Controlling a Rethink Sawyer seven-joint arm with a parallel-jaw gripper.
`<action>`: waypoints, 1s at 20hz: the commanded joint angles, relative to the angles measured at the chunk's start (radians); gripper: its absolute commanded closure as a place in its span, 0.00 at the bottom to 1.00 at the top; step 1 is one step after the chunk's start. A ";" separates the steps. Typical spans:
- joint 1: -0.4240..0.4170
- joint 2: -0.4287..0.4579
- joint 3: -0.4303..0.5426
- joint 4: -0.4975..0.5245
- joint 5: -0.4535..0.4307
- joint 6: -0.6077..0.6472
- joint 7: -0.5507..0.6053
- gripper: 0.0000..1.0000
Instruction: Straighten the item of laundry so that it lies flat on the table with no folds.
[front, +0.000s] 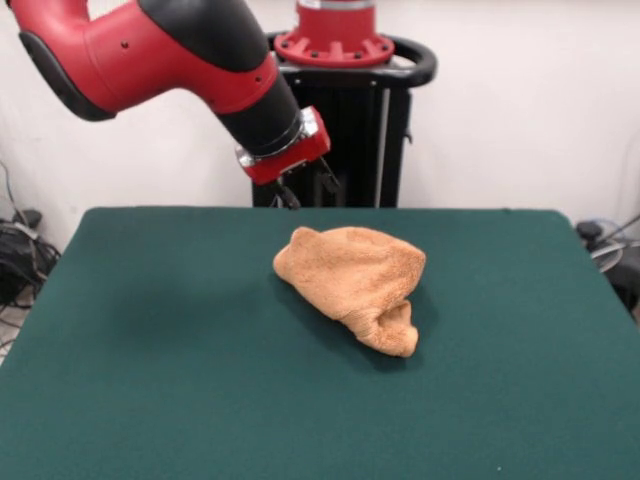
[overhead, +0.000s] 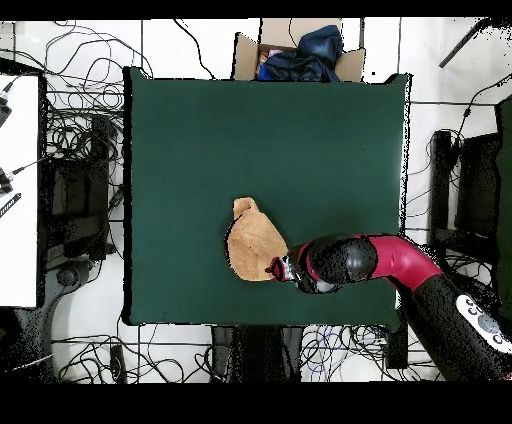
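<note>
The orange-tan towel (front: 355, 280) lies crumpled in a folded heap near the middle of the green table (front: 150, 350). One narrow end bunches toward the front. In the overhead view the towel (overhead: 253, 243) lies nearer the table's (overhead: 200, 130) lower edge than its upper one. My gripper (front: 307, 190) hangs above the table's far side, just behind the towel. Its two thin black fingers stand apart and hold nothing. In the overhead view the gripper (overhead: 282, 268) is at the towel's edge nearest the robot.
The black pedestal (front: 340, 100) stands behind the table's far edge. A cardboard box with dark cloth (overhead: 300, 55) sits off the table's opposite side. Cables cover the floor around the table (overhead: 80, 150). A white surface (overhead: 18, 190) is at the left.
</note>
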 joint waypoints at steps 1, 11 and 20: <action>-0.007 0.054 -0.069 -0.036 0.032 0.051 -0.056 0.00; -0.033 0.010 -0.018 -0.051 -0.028 -0.007 -0.102 0.00; -0.053 0.044 -0.005 -0.052 -0.023 -0.033 -0.109 0.00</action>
